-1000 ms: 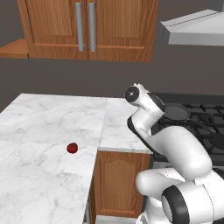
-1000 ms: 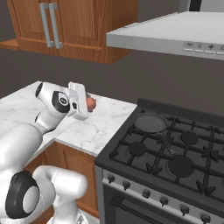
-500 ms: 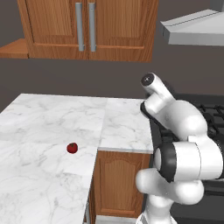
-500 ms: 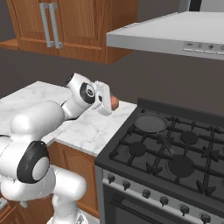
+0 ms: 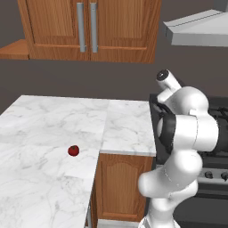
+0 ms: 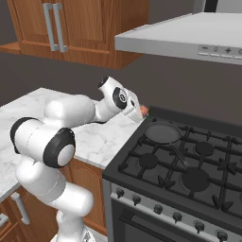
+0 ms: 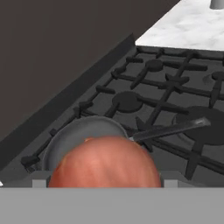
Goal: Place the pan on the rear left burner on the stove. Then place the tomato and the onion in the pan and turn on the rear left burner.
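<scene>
The claw [image 6: 140,112] is gripping the onion [image 7: 104,162] just short of the pan [image 6: 162,132], which is sitting ahead and below on the rear left burner, handle pointing away.

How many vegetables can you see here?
2. The tomato lies on the marble counter; the onion is in the gripper, near the pan. Others may be hidden behind the arm.
</scene>
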